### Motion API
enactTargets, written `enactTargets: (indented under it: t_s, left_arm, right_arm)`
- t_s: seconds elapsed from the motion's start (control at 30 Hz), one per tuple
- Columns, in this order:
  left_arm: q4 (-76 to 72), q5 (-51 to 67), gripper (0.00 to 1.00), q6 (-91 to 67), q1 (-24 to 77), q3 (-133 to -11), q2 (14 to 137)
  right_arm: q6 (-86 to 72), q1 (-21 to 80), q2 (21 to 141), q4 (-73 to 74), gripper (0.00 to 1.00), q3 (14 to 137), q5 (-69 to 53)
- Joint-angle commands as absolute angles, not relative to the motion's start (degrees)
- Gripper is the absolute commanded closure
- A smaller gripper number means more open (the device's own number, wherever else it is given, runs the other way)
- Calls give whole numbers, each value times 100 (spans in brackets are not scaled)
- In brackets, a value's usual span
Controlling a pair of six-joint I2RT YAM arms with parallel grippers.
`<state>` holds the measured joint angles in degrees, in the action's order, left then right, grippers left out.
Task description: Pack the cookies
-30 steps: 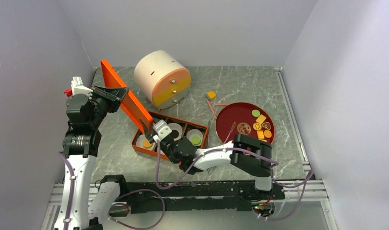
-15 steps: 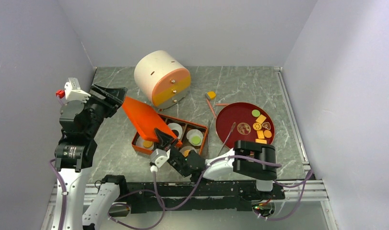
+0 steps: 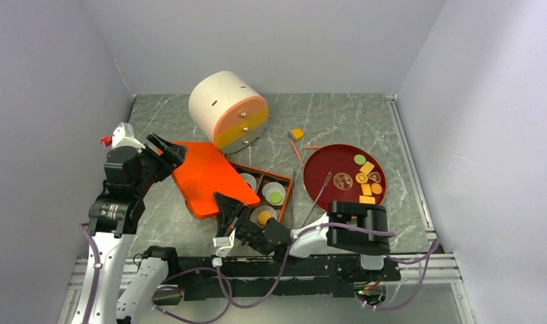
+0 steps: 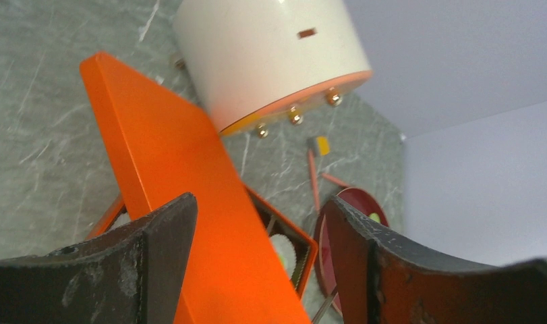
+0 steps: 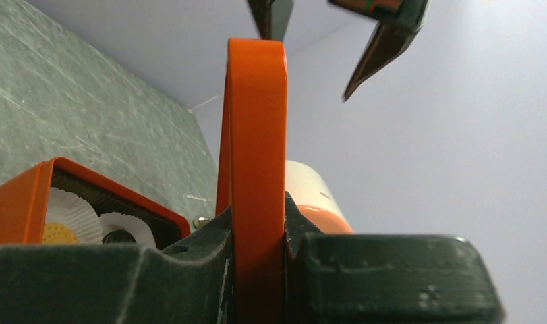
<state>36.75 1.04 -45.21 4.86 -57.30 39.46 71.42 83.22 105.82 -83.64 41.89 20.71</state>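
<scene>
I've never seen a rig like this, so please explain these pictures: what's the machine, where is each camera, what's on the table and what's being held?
These are two robot arms bolted at a table's near edge. One picture looks down from above; the other two come from cameras on the wrists. The right pincer is clamped on the near edge of an orange lid, which lies partly over an orange box of paper cups. The left pincer stands open at the lid's far corner, gripping nothing. On the right a red plate carries cookies; a round drawer chest stands behind.
</scene>
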Motion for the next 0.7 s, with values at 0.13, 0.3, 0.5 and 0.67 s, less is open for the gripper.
enactTargets:
  t_s: [0.13,0.3,0.5,0.67]
  left_arm:
    - [4178,-229,23,-4473,504,-5354,3853]
    - [4770,-897,19,-4464,509,-5612,3753]
    - [5145,-1206,18,-4739,507,-5422,3615]
    - [4721,-547,20,-4957,505,-5042,3586]
  right_arm:
    - [8333,8309,10307,-10401,100,4206,1880]
    - [8382,8333,10357,-10409,100,4205,1886]
    - [8458,8371,10419,-10414,100,4234,1831]
    - [8600,8443,10513,-10407,100,4288,1776]
